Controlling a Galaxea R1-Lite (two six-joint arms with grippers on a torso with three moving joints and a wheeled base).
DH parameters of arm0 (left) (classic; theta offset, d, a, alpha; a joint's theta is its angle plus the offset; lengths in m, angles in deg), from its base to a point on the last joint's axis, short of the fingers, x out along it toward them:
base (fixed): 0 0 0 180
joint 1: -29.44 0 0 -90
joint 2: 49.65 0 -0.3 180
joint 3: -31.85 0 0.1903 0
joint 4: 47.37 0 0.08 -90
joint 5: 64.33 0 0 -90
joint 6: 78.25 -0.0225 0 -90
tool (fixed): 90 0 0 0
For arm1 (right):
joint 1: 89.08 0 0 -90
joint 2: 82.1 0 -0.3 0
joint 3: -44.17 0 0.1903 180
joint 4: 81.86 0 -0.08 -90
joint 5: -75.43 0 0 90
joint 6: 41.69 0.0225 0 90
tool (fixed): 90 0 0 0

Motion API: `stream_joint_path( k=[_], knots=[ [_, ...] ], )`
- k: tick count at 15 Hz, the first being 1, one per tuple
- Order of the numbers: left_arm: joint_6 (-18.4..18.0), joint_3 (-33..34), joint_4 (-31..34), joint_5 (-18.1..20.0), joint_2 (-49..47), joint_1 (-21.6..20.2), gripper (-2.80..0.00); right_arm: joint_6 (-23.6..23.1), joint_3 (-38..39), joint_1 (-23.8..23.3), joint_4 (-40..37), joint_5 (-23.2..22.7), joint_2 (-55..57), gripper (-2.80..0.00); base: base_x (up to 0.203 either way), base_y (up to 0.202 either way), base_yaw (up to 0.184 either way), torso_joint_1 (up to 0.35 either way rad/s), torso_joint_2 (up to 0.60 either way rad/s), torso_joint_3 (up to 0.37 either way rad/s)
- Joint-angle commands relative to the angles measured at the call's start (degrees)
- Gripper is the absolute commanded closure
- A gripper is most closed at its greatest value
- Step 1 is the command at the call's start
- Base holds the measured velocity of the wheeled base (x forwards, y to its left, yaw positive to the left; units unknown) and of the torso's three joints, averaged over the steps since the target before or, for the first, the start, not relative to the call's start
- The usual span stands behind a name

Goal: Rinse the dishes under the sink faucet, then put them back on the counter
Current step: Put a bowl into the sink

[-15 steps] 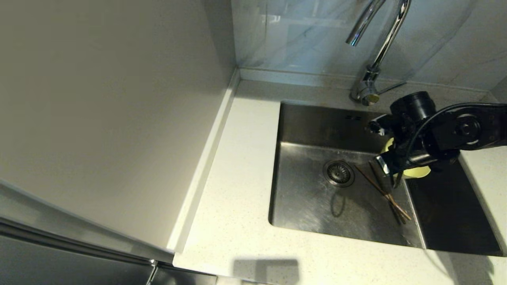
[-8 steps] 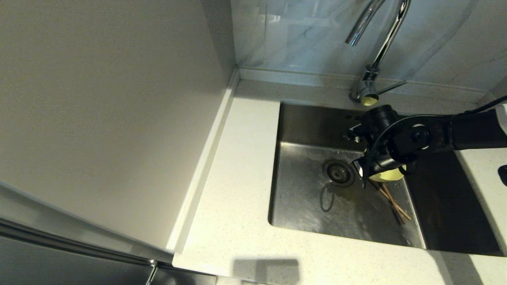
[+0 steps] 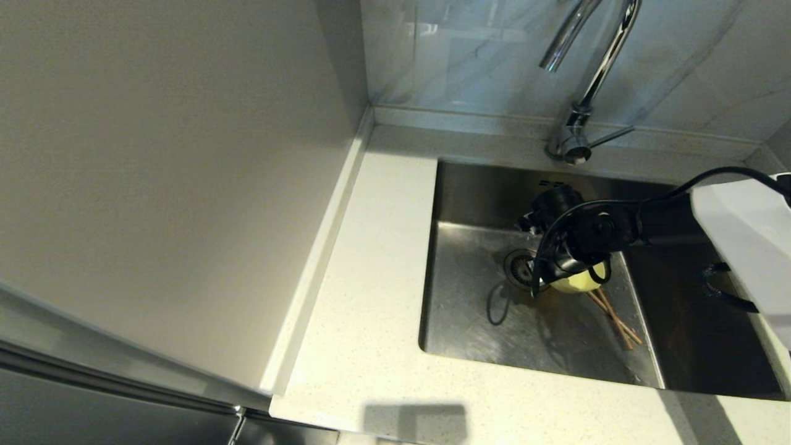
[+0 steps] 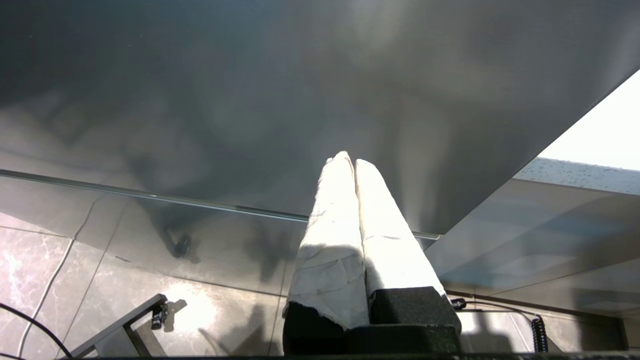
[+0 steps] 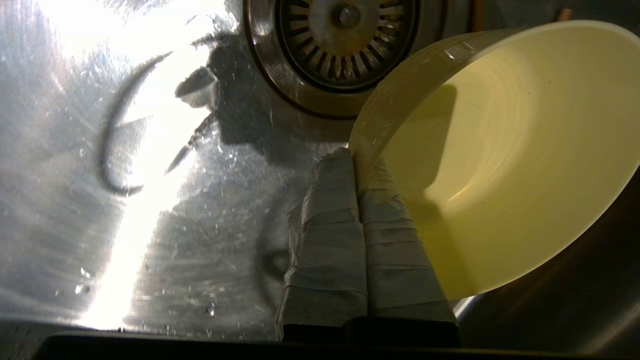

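Note:
My right gripper [image 3: 544, 279] [image 5: 356, 159] is shut on the rim of the pale-yellow bowl [image 3: 578, 281] [image 5: 505, 150], one taped finger inside the rim and one outside. It holds the bowl tilted low inside the steel sink [image 3: 482, 309], just beside the round strainer drain [image 3: 519, 267] [image 5: 345, 45]. The brown chopsticks [image 3: 615, 318] lie on the basin floor to the bowl's right. The chrome faucet [image 3: 584, 93] stands behind the sink, with no water showing. The pink bowl is out of view. My left gripper [image 4: 350, 162] hangs shut and empty below the counter.
The off-white speckled counter [image 3: 371, 278] runs along the sink's left and front. A large pale panel [image 3: 173, 173] fills the left side. The grey marbled wall tile [image 3: 469, 55] rises behind the faucet. The right arm's white link [image 3: 748, 228] overhangs the sink's right edge.
My right gripper has carried the yellow bowl leftward and lower in the sink, from the right wall to beside the drain. The chopsticks have stayed put.

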Motion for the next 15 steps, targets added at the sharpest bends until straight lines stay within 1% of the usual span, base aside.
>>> stream_joint_path(
  k=[1,10,15],
  knots=[
    [0.0,0.0,0.0,0.0,0.2,0.0,0.0,0.0,-2.1,0.0,-0.1,0.1,3.8,0.0,0.0,0.0,0.0,0.0,0.0,0.0],
    [0.0,0.0,0.0,0.0,0.2,0.0,0.0,0.0,-4.7,0.0,0.0,0.2,7.8,0.0,0.0,0.0,0.0,0.0,0.0,0.0],
    [0.0,0.0,0.0,0.0,0.2,0.0,0.0,-0.2,-5.3,0.0,0.0,1.1,8.9,0.0,0.0,0.0,0.0,0.0,0.0,0.0]
  ],
)
